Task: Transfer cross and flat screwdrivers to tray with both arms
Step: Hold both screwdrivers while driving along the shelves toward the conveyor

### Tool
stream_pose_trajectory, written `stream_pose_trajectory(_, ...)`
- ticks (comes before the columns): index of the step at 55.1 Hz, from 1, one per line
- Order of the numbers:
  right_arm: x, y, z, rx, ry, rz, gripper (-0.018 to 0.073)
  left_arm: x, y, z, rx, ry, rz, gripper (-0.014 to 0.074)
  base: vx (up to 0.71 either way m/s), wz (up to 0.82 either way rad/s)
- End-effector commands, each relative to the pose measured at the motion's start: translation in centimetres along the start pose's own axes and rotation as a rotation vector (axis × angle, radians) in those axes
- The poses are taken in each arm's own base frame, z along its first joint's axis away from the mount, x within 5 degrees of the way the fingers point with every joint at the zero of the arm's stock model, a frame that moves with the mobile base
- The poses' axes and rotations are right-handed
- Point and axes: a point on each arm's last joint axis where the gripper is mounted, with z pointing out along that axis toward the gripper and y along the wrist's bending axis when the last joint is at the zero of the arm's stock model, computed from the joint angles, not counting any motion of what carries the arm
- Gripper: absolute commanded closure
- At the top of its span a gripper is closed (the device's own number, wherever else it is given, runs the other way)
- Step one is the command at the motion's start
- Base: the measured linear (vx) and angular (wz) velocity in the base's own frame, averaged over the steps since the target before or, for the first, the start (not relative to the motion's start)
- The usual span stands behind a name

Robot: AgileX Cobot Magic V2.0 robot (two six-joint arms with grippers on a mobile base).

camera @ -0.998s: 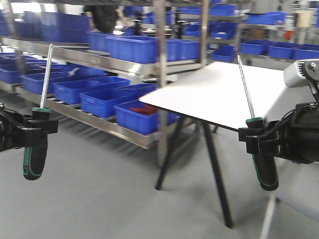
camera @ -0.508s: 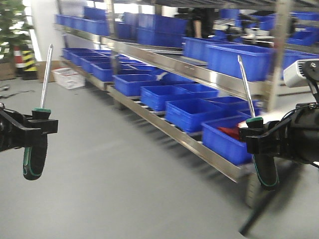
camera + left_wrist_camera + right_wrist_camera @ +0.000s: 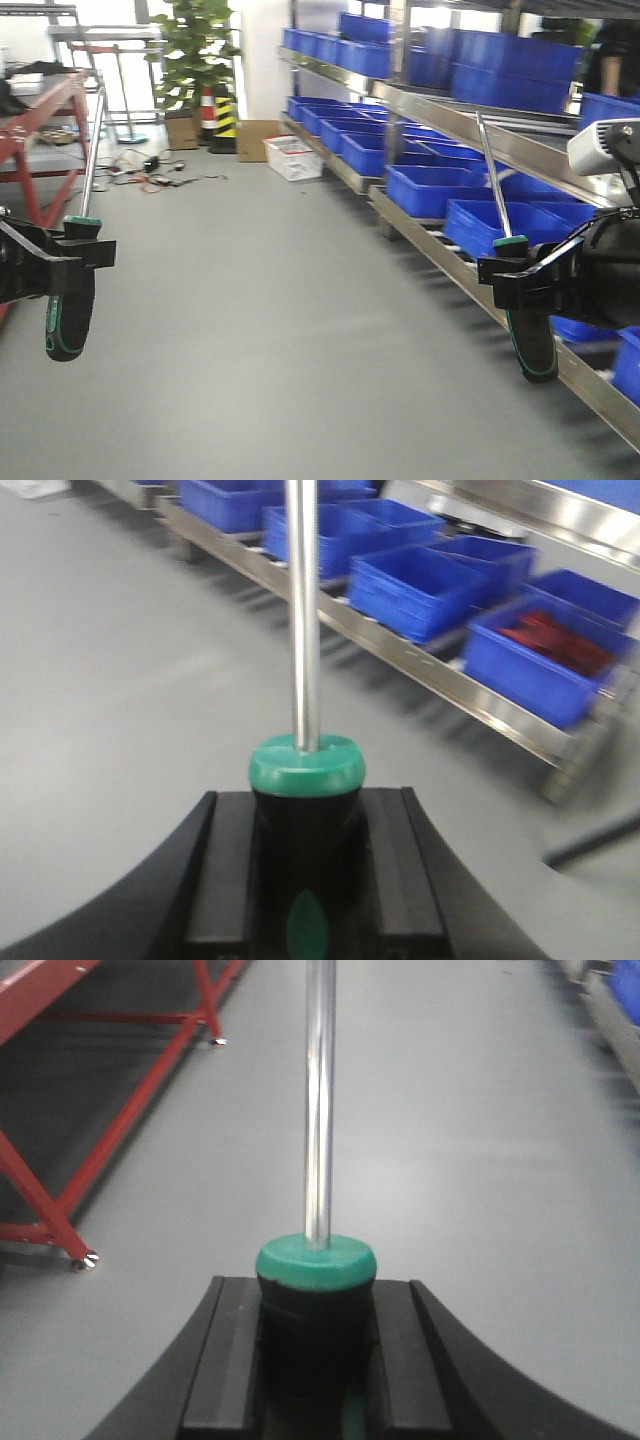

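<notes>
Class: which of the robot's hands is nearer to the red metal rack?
Left. The left hand, gripping a screwdriver, sits close to the red rack at the aisle's left side. The right hand is across the aisle, beside the blue crates.

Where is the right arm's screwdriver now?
Front view, right side: the screwdriver stands near upright in the right claw, handle down, shaft up before the blue crates.

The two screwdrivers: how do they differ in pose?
The left screwdriver leans its shaft rightwards, in the left claw; the right screwdriver leans leftwards, in the right claw. The right one sits lower in frame. Both are gripped below the green collar, shafts up.
</notes>
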Motion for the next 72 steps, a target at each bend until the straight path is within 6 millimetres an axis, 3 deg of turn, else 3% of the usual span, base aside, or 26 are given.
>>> stream_pose_trajectory(1,-1.92,0.17,-1.53,0.013,-0.128,-0.002,0.0567,-1.75,-0.53,-1.33,-0.009,-0.118,-0.014,0.0596,0.6,0.5)
stream_pose_trajectory(36,-1.87,0.19,-1.53,0.011,-0.123,-0.002,0.0567,-1.76,-0.54,-1.37,-0.008,-0.119,-0.013,0.0596,0.62,0.33)
stream_pose_trajectory(72,-1.87,0.19,-1.53,0.011,-0.123,-0.002,0.0567,-1.75,-0.52,-1.33,-0.009,-0.119,-0.014,0.0596,0.6,0.13)
